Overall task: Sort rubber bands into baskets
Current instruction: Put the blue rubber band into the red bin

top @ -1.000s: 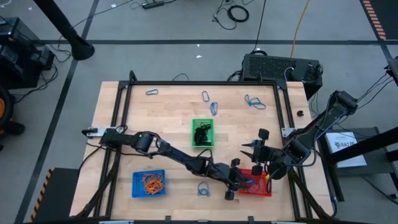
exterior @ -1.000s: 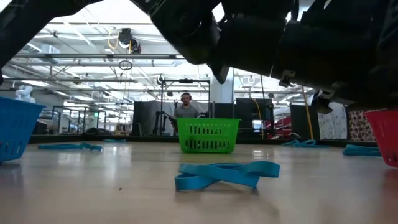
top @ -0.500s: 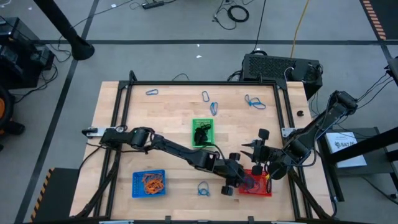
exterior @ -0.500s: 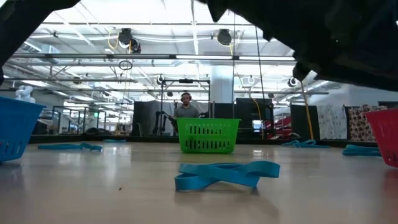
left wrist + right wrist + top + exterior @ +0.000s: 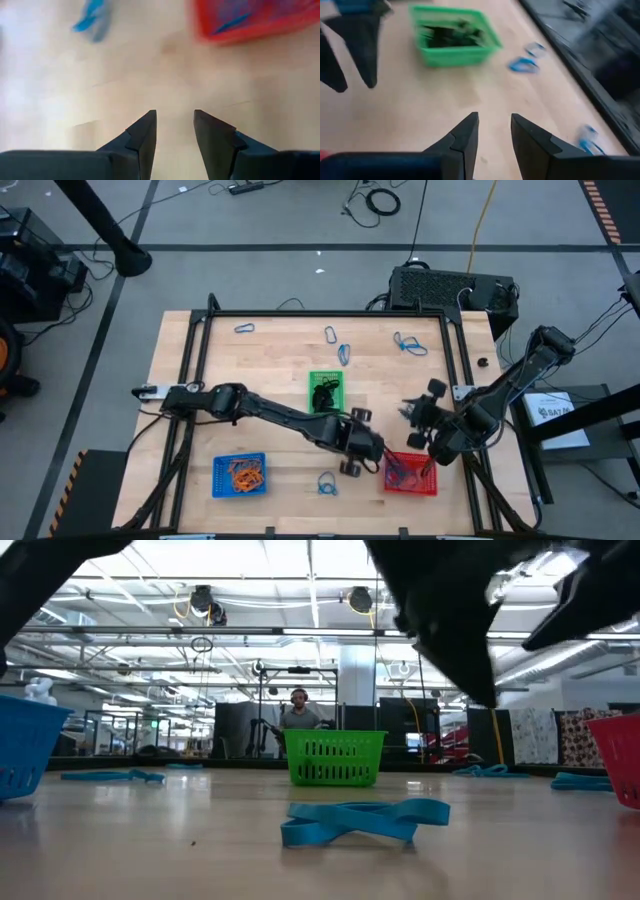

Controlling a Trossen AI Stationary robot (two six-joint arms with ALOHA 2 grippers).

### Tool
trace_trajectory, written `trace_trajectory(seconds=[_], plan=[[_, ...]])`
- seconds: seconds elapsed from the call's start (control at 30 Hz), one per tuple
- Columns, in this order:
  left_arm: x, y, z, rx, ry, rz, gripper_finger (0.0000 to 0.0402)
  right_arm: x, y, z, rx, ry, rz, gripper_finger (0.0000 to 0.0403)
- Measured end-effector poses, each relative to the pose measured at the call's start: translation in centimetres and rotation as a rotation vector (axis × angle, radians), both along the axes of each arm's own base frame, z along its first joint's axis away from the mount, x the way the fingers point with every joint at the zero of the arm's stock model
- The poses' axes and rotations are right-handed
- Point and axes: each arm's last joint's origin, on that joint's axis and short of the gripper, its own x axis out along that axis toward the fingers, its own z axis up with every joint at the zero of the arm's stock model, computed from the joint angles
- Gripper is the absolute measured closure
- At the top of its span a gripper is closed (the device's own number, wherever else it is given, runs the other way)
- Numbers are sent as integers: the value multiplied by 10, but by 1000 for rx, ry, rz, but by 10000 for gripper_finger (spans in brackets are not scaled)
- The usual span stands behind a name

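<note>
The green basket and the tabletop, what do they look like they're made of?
Green basket: looks like moulded plastic, going by its even bright colour and slotted mesh walls with a slight sheen. Tabletop: appears to be light wood, with plank seams and grain showing and a smooth, faintly glossy finish; it could be laminate.

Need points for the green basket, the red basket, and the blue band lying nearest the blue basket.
green basket (image 5: 327,395): high view, on the black bands that fill its inside.
red basket (image 5: 410,474): high view, middle of its inside, over the bands.
blue band (image 5: 362,820): low view, where its two loops cross.
</note>
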Motion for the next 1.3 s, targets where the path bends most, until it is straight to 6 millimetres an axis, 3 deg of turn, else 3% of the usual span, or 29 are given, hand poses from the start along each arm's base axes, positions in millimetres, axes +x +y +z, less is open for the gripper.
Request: trace_trajectory(seconds=[0.17,0.33,0.43,0.57,0.73,0.83,0.93,1.13,1.2,1.3], plan=[[17,54,2,90,-73,72,262,-16,-16,-4,30,12,-215,293],[38,126,-10,-170,-220,13,262,-27,-25,-6,57,20,-352,293],[47,157,-19,-282,-345,-46,262,-32,-29,-12,44,48,-375,293],[60,170,-47,-354,-425,-105,263,-35,-32,-18,9,77,-377,293],[75,162,-73,-273,-578,-80,263,-37,-34,-19,-10,83,-385,293],[77,171,-69,-201,-637,18,263,-39,-36,-18,-8,72,-409,293],[75,201,-63,-250,-669,139,263,-40,-39,-17,-8,55,-462,293],[64,260,-60,-567,-662,268,263,-41,-52,-14,23,-32,-638,293],[59,268,-54,-688,-616,229,263,-40,-56,-14,32,-49,-688,293],[46,263,-20,-720,-509,190,263,-39,-65,-16,19,-39,-750,293]])
